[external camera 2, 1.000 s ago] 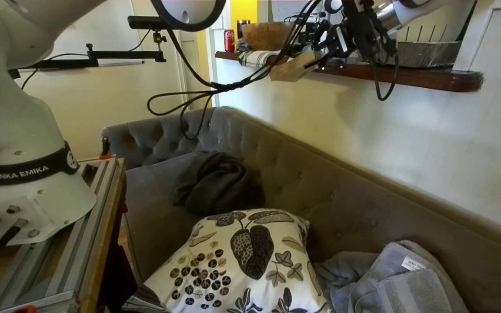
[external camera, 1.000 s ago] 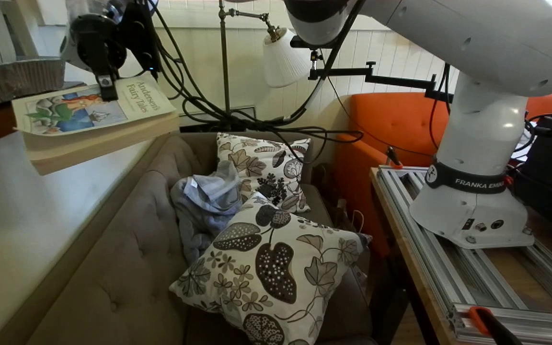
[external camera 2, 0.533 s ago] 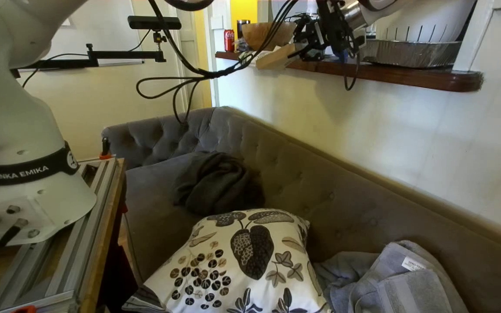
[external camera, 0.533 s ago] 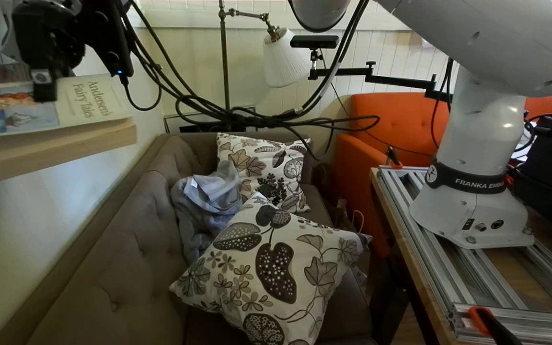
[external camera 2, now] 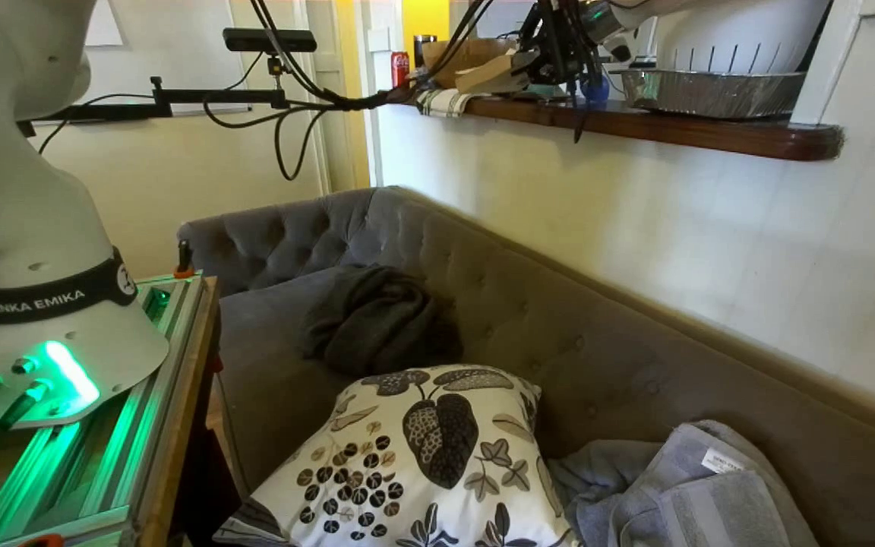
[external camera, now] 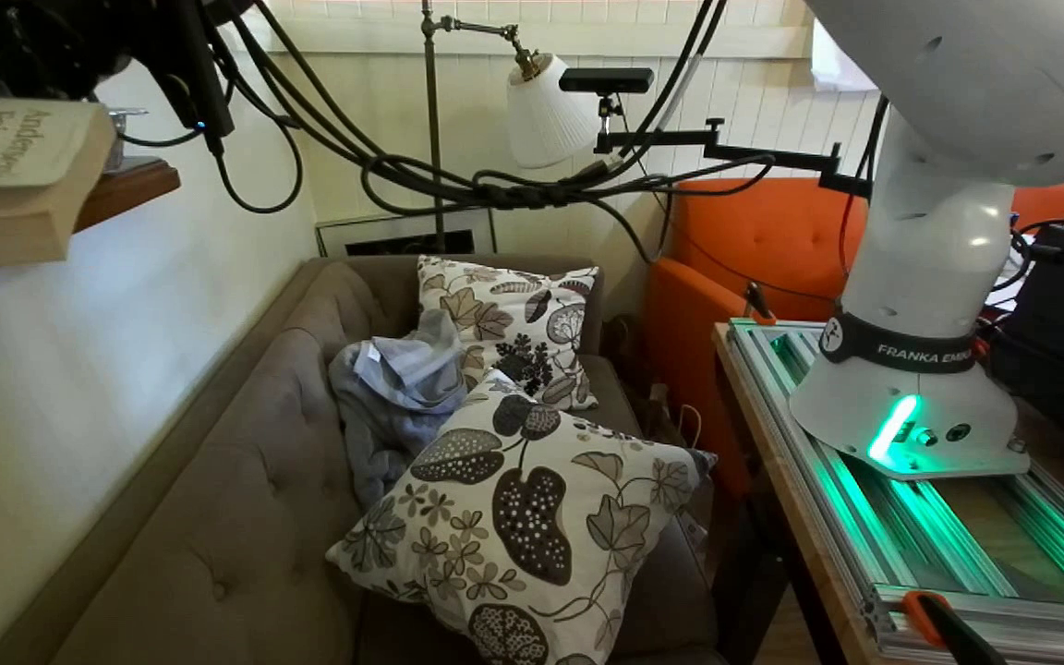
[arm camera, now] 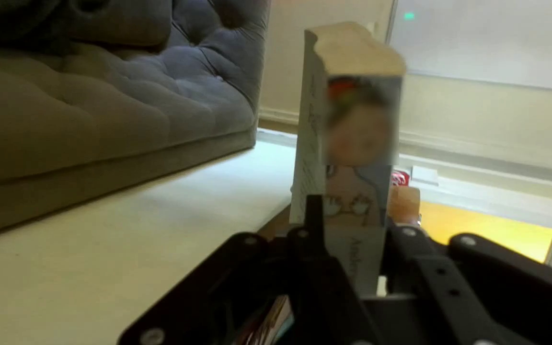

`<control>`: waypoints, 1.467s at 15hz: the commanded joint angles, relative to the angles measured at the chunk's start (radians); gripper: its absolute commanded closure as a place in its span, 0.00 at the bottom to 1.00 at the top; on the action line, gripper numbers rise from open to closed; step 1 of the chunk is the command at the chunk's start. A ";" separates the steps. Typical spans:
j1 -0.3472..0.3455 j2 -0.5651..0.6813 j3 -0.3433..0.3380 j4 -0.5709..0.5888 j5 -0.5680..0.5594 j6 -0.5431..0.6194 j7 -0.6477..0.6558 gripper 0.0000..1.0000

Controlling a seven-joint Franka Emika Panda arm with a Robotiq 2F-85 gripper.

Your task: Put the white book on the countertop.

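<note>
The white book (arm camera: 352, 187) has a pale cover reading "Andersen's Fairy Tales". My gripper (arm camera: 352, 213) is shut on it, with one finger on each cover and the spine facing the wrist camera. In an exterior view the book (external camera: 15, 152) is partly cut off at the left edge. In an exterior view the book (external camera 2: 487, 76) is held tilted near the brown wooden countertop (external camera 2: 711, 135), in front of a wooden bowl. The countertop's end also shows behind the book (external camera: 130, 192). I cannot tell whether the book touches the countertop.
On the countertop are a foil tray (external camera 2: 711, 95), a blue object (external camera 2: 595, 87), a checked cloth (external camera 2: 443, 102), the wooden bowl (external camera 2: 456, 57) and a red can (external camera 2: 399, 70). A grey sofa (external camera 2: 620, 380) with a patterned cushion (external camera 2: 437, 456) stands below. Cables (external camera: 513, 194) hang from the arm.
The gripper has carried the book up and back to the countertop, leftward in one exterior view. The book's angle has turned. A green light has come on at the robot's base.
</note>
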 commanded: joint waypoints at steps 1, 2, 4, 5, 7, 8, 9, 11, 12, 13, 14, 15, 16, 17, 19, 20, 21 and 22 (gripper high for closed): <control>-0.018 -0.157 -0.066 -0.232 0.199 0.109 -0.064 0.94; -0.011 -0.183 -0.088 -0.273 0.243 0.136 -0.080 0.94; 0.012 -0.237 -0.132 -0.361 0.308 0.185 -0.119 0.94; 0.024 -0.263 -0.150 -0.405 0.335 0.206 -0.139 0.94; 0.054 -0.307 -0.184 -0.485 0.381 0.252 -0.174 0.94; 0.073 -0.316 -0.196 -0.507 0.402 0.279 -0.183 0.94; 0.093 -0.330 -0.209 -0.532 0.424 0.316 -0.198 0.94; 0.137 -0.345 -0.230 -0.559 0.466 0.421 -0.235 0.94; 0.131 -0.278 -0.246 -0.475 0.418 0.330 -0.200 0.75; 0.146 -0.288 -0.251 -0.493 0.428 0.369 -0.211 0.75; 0.156 -0.295 -0.253 -0.504 0.431 0.387 -0.213 0.75; 0.160 -0.299 -0.255 -0.509 0.433 0.393 -0.213 0.75; 0.160 -0.301 -0.256 -0.511 0.434 0.394 -0.214 0.75; 0.160 -0.302 -0.258 -0.511 0.436 0.394 -0.214 0.94; 0.171 -0.270 -0.249 -0.476 0.518 0.439 -0.202 0.94; 0.174 -0.255 -0.245 -0.456 0.556 0.447 -0.211 0.94; 0.172 -0.243 -0.239 -0.437 0.595 0.429 -0.205 0.94; 0.173 -0.233 -0.238 -0.419 0.636 0.422 -0.207 0.94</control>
